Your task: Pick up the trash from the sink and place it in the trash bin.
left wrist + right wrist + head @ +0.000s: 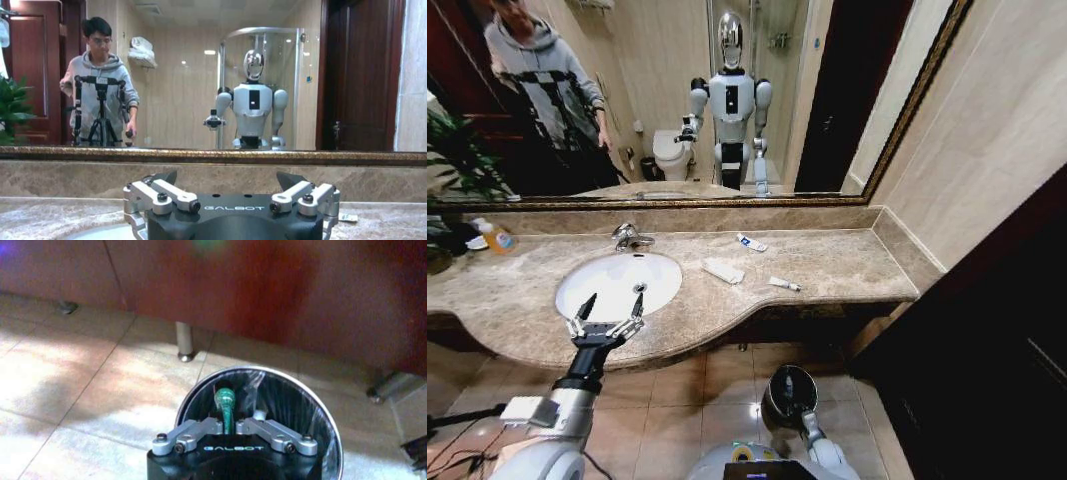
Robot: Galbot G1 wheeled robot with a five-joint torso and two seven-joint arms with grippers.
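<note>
The white sink point(602, 283) sits in the beige counter, and my left gripper point(605, 322) hovers open over its front rim. In the left wrist view that gripper point(230, 186) faces the mirror with nothing between its fingers point(163, 194). Trash lies on the counter to the right of the basin: a flat white packet point(723, 270) and two white-and-blue tubes point(750, 242) point(784, 284). My right gripper point(229, 426) is shut on a green tube point(224, 402), held just over the mouth of the trash bin point(200, 395). The trash bin point(772, 385) stands on the floor below the counter.
A chrome faucet point(630, 237) stands behind the basin. An orange soap bottle point(496, 238) and a plant point(442, 160) are at the counter's far left. A dark door point(1007, 330) closes off the right. Cabinet legs point(183, 342) stand behind the bin.
</note>
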